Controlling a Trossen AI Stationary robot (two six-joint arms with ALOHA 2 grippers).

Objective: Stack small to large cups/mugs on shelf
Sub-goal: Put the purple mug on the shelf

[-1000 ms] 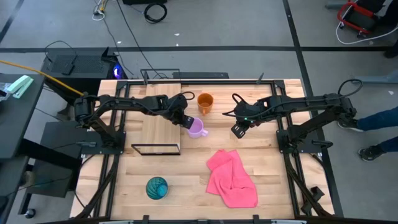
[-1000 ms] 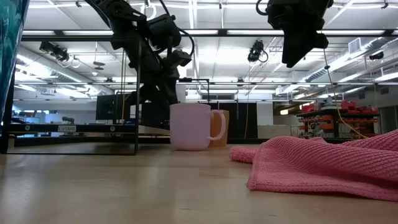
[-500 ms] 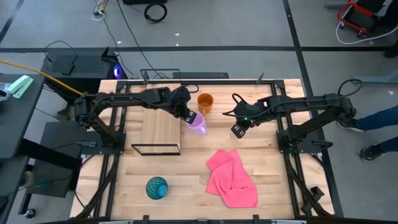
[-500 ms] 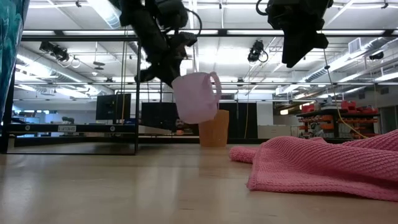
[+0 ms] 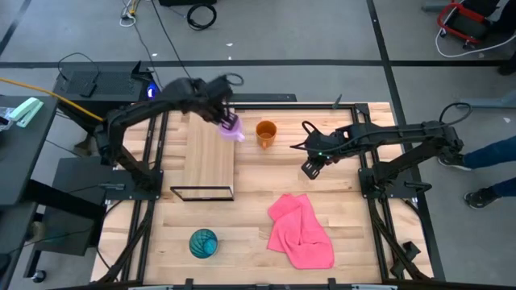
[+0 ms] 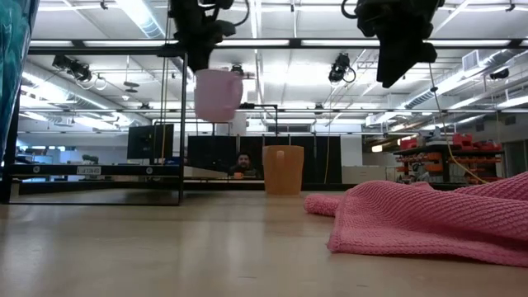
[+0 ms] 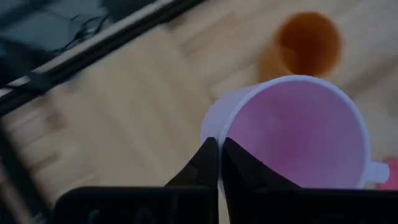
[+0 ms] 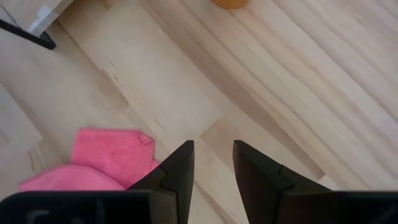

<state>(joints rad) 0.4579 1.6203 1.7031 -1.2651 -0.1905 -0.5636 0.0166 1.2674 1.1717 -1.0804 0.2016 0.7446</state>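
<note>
My left gripper (image 5: 223, 118) is shut on the pale purple mug (image 5: 233, 128), which is lifted above the far right part of the shelf (image 5: 209, 157); it also shows in the low view (image 6: 218, 94) and the left wrist view (image 7: 292, 134). The orange mug (image 5: 266, 132) stands upright on the table, right of the shelf. The teal patterned cup (image 5: 202, 242) stands near the table's front edge. My right gripper (image 5: 309, 168) hovers open and empty right of the orange mug, above bare table. My left gripper pinches the purple mug's rim (image 7: 219, 142), on the side opposite the handle (image 7: 376, 172), one finger (image 7: 239, 168) inside the mug and one (image 7: 200, 167) outside. The fingers come from above. The mug hangs below them, lifted clear and nearly upright.
A pink cloth (image 5: 301, 229) lies crumpled at the front right of the table. The shelf's black frame (image 5: 201, 192) stands along its near edge. Cables and equipment lie on the floor beyond the far edge.
My left gripper has lifted the purple mug off the table beside the orange mug and carried it up and toward the table's far left, over the shelf's far right corner. The mug tilted on the way and now hangs nearly upright.
</note>
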